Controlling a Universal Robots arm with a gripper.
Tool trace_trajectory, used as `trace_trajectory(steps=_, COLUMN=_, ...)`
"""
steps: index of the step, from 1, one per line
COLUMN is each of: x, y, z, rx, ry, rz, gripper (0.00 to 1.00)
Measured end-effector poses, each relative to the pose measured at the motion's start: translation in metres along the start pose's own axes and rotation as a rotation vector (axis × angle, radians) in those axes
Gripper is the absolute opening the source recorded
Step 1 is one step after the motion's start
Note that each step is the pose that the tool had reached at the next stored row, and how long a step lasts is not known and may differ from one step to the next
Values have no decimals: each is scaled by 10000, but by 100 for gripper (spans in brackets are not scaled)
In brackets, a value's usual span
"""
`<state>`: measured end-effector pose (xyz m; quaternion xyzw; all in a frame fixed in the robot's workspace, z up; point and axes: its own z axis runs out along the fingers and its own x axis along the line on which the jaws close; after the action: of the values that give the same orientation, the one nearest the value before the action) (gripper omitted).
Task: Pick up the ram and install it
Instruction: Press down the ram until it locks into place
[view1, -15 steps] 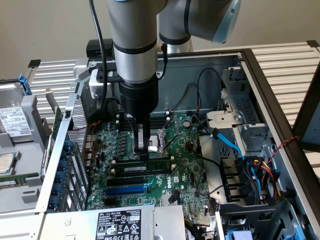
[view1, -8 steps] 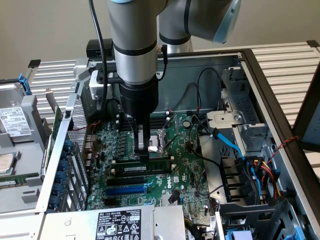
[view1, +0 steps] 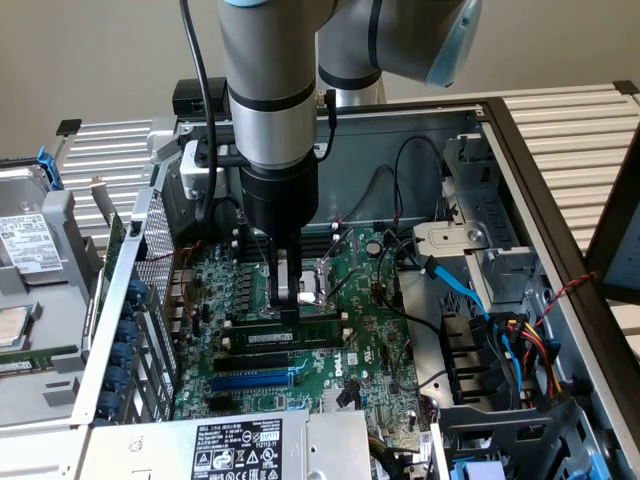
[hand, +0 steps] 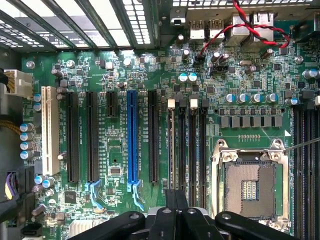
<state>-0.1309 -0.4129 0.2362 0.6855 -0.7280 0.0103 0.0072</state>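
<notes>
The ram (view1: 312, 334) is a dark green stick with a small white label. It stands on edge in a memory slot on the green motherboard (view1: 370, 340), beside the CPU socket (view1: 318, 275). My gripper (view1: 289, 314) points straight down with its fingers pressed together, and the tips rest on the ram's top edge near its middle. In the wrist view the ram (hand: 172, 150) shows edge-on as a thin grey line. It runs under the shut black gripper (hand: 176, 200), next to bare black slots (hand: 193, 145).
A blue expansion slot (hand: 132, 135) and black slots lie beside the memory bank. The open CPU socket (hand: 248, 187) lies on its other side. A metal drive cage (view1: 490, 290) with blue and black cables (view1: 452, 288) fills the exterior view's right. The power supply (view1: 235, 445) sits at the front.
</notes>
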Motion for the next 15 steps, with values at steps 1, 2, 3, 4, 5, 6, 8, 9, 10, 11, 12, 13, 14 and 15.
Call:
trace_trajectory(steps=1, x=0, y=0, z=0, rx=-1, ry=2, rz=1, gripper=11)
trace_trajectory(steps=2, x=0, y=0, z=6, rx=0, ry=1, rz=2, gripper=11)
trace_trajectory(steps=3, x=-1, y=0, z=14, rx=0, ry=0, rz=2, gripper=11)
trace_trajectory(steps=4, x=-1, y=0, z=17, rx=-1, ry=0, rz=3, gripper=11)
trace_trajectory(steps=5, x=0, y=0, z=16, rx=-1, ry=1, rz=3, gripper=11)
trace_trajectory(steps=6, x=0, y=0, z=17, rx=-1, ry=1, rz=3, gripper=11)
trace_trajectory(steps=8, x=0, y=0, z=17, rx=0, ry=0, rz=3, gripper=11)
trace_trajectory(steps=9, x=0, y=0, z=17, rx=-1, ry=0, rz=3, gripper=11)
trace_trajectory(steps=10, x=0, y=0, z=17, rx=-1, ry=1, rz=3, gripper=11)
trace_trajectory(steps=11, x=0, y=0, z=19, rx=-1, ry=0, rz=3, gripper=11)
trace_trajectory(steps=12, x=-1, y=0, z=24, rx=2, ry=-3, rz=3, gripper=11)
trace_trajectory(steps=13, x=-1, y=0, z=27, rx=1, ry=-3, rz=3, gripper=11)
trace_trajectory(steps=14, x=-1, y=0, z=26, rx=1, ry=-1, rz=3, gripper=11)
trace_trajectory(steps=15, x=-1, y=0, z=26, rx=0, ry=0, rz=3, gripper=11)
